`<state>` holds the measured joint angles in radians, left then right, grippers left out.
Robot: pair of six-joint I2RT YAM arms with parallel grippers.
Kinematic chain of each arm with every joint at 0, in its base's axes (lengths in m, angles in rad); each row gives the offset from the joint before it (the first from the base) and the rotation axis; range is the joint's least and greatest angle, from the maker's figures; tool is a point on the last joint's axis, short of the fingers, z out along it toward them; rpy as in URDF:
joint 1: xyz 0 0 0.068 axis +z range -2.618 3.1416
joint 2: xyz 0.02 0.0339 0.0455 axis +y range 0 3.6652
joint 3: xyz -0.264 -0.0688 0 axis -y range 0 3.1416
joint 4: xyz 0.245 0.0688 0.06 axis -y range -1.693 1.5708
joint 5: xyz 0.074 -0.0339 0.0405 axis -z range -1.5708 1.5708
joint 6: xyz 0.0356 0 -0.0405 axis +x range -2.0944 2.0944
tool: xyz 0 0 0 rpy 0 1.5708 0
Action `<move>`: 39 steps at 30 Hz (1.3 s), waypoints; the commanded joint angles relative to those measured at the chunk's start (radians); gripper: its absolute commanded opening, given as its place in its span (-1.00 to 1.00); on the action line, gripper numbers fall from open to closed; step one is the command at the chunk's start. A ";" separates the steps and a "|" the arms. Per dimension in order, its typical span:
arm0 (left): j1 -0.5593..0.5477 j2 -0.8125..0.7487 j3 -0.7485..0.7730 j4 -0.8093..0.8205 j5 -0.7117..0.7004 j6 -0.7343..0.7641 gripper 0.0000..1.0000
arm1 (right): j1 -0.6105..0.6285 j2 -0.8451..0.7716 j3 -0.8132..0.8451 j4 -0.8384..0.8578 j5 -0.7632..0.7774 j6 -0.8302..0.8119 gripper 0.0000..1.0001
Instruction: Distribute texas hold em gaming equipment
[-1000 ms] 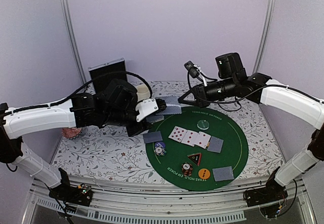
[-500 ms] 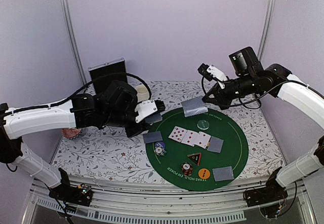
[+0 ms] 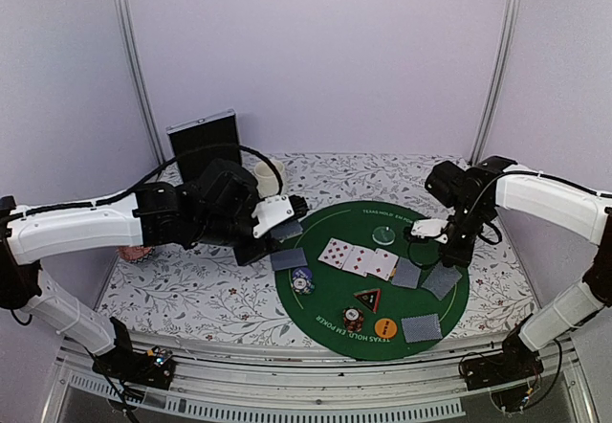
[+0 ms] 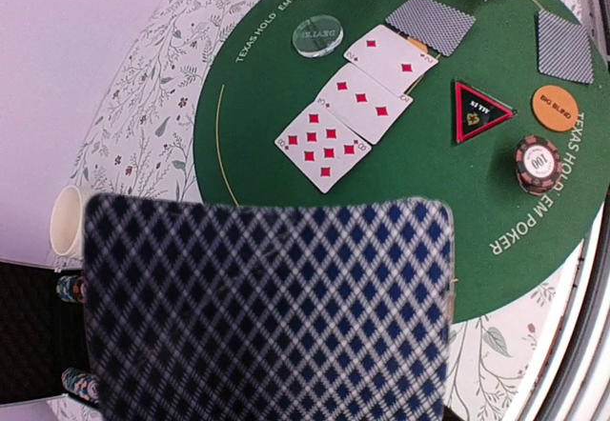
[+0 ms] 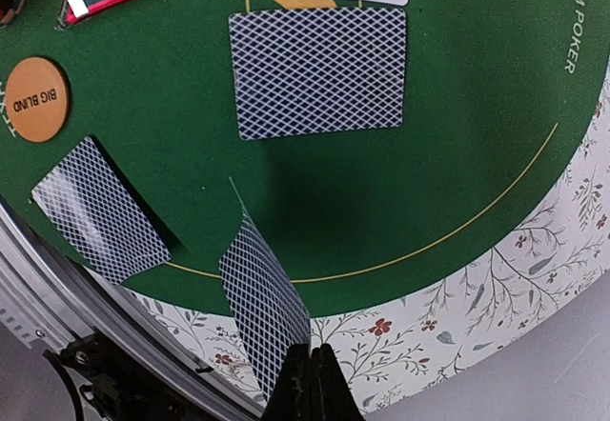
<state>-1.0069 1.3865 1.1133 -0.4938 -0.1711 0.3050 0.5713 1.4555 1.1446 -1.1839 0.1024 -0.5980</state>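
Observation:
My left gripper (image 3: 288,220) hovers over the green mat's (image 3: 316,303) left edge, holding a deck of playing cards (image 4: 267,307) whose grey-blue back hides its fingers. Low over the mat's right rim, my right gripper (image 5: 307,375) is shut on one tilted card (image 5: 262,297), also in the top view (image 3: 442,280). Three face-up cards (image 3: 359,258) lie mid-mat, with face-down cards beside them (image 3: 407,272), at the left (image 3: 288,258) and at the front (image 3: 422,327). A blue-white chip stack (image 3: 303,279), dark red stack (image 3: 353,319), orange disc (image 3: 385,327), triangular token (image 3: 367,299) and pale green chip (image 3: 384,234) rest on the mat.
A silver-edged black case (image 3: 203,141) stands at the back left with a cream mug (image 3: 272,169) next to it. More chips (image 3: 137,251) sit at the table's left edge under the left arm. The floral tablecloth (image 3: 191,294) surrounds the mat.
My right arm swung from the back beside the left gripper over to the mat's right side and came down, carrying one card. The left arm barely moved.

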 commanded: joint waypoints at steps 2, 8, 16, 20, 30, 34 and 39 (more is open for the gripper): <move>0.013 -0.034 -0.016 0.017 0.008 -0.006 -0.12 | -0.020 0.084 -0.016 0.044 0.040 -0.107 -0.97; 0.014 -0.044 -0.024 0.017 0.008 -0.007 -0.11 | -0.022 0.211 0.011 0.095 0.086 -0.170 -0.97; 0.015 -0.048 -0.028 0.016 0.002 -0.004 -0.11 | -0.028 0.274 0.012 0.259 0.126 -0.296 -0.96; 0.014 -0.049 -0.026 0.015 -0.001 0.000 -0.11 | -0.042 0.310 0.025 0.262 0.126 -0.314 -0.96; 0.016 -0.047 -0.029 0.015 0.002 -0.006 -0.11 | -0.074 0.341 0.016 0.315 0.167 -0.332 -0.96; 0.015 -0.045 -0.034 0.015 0.009 -0.028 -0.11 | -0.074 0.339 0.017 0.326 0.190 -0.335 -0.80; 0.032 -0.029 -0.071 0.037 0.035 -0.176 -0.11 | -0.074 0.303 0.014 0.334 0.191 -0.337 -0.45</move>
<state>-1.0039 1.3651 1.0832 -0.4850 -0.1635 0.2558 0.4980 1.7847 1.1492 -0.8669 0.2798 -0.9295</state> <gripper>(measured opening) 0.449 0.221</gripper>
